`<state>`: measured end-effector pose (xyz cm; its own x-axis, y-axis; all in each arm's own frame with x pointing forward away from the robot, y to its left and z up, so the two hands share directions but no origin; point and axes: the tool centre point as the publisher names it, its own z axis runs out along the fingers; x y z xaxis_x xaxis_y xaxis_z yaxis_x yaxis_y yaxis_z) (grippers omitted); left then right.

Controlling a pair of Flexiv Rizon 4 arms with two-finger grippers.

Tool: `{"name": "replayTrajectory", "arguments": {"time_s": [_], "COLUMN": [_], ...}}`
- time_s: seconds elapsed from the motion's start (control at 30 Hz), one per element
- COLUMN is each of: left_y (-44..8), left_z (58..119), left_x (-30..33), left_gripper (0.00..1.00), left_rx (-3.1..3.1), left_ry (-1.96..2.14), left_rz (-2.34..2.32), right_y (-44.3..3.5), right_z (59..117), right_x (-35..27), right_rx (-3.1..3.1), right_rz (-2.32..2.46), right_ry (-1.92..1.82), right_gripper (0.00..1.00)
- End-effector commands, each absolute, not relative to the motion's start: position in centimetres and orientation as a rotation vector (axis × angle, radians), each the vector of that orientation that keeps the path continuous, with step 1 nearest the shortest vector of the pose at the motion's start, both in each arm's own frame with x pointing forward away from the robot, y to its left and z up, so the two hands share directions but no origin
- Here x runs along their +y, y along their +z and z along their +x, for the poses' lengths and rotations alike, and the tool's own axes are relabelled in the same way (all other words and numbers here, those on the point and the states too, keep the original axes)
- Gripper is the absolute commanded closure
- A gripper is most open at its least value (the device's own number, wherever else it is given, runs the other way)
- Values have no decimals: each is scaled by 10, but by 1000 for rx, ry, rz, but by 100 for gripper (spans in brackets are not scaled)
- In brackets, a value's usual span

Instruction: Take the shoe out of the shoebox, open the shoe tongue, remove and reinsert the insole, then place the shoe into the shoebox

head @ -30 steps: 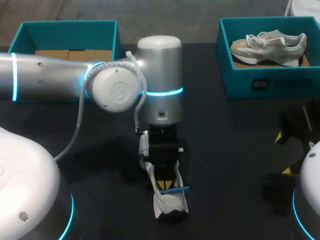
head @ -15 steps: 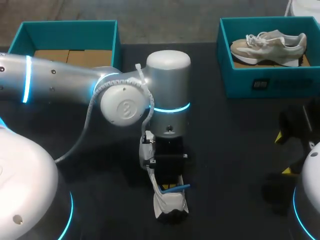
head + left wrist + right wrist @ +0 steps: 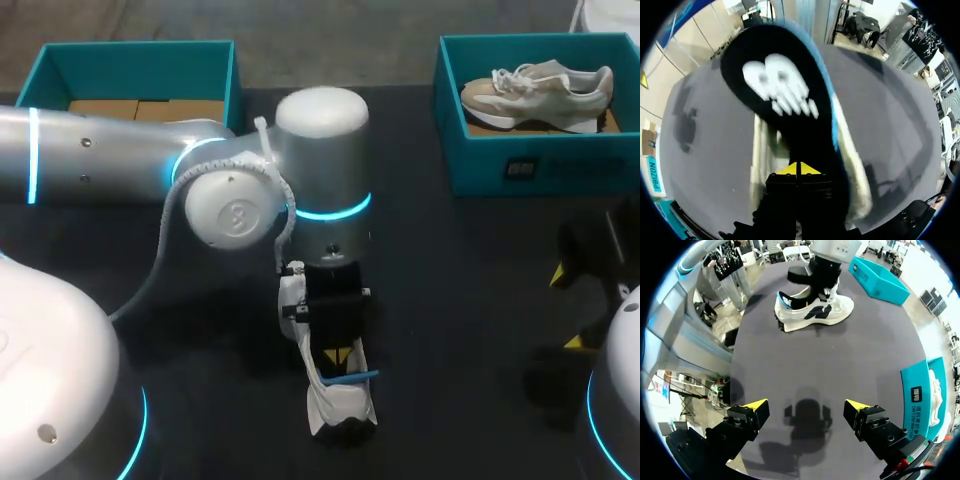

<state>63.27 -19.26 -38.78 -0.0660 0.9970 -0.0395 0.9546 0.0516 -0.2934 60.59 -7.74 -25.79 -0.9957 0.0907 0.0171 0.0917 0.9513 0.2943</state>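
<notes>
Now the left hand (image 3: 799,169) has its yellow tips pinched together on the black insole (image 3: 780,85), right over the white shoe (image 3: 338,405) on the robot's side of the dark table (image 3: 450,300), with open surface either side. The right hand (image 3: 805,407) hangs spread wide above bare table, well apart from the shoe. At the far corners sit the left shoebox (image 3: 140,55) and the right shoebox (image 3: 500,160), which holds a second shoe (image 3: 540,88).

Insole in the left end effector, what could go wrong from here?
Two risks, as I judge it. The left end effector pinches the insole only at its near end, so the insole could slip out or fold. Nothing braces the shoe: the right end effector hangs open over bare table, apart from it, so the shoe might drag or tip along with the insole.
</notes>
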Motion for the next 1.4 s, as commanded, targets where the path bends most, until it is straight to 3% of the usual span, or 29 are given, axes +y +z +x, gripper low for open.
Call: {"name": "replayTrajectory", "arguments": {"time_s": [0.03,0.2,0.5,0.8,1.17,1.4], "left_y": [-363,-362,-404,-431,-408,-379], "left_z": [631,611,593,611,657,642], "left_x": [-183,-189,-193,-175,-163,-167], "left_gripper": [100,100,100,100,100,100], "left_rx": [-2065,-1951,-1874,-1977,-2244,-2235], "left_ry": [451,405,253,144,118,292], "left_rz": [-2015,-2045,-2040,-2058,-2027,-1979], "right_y": [-258,-258,-258,-258,-258,-258], "right_z": [604,604,604,604,604,604], "right_x": [-78,-78,-78,-78,-78,-78], "right_rx": [-3102,-3102,-3102,-3102,-3102,-3102], "right_rz": [-148,-148,-148,-148,-148,-148], "right_ry": [-465,-465,-465,-465,-465,-465], "right_gripper": [0,0,0,0,0,0]}}
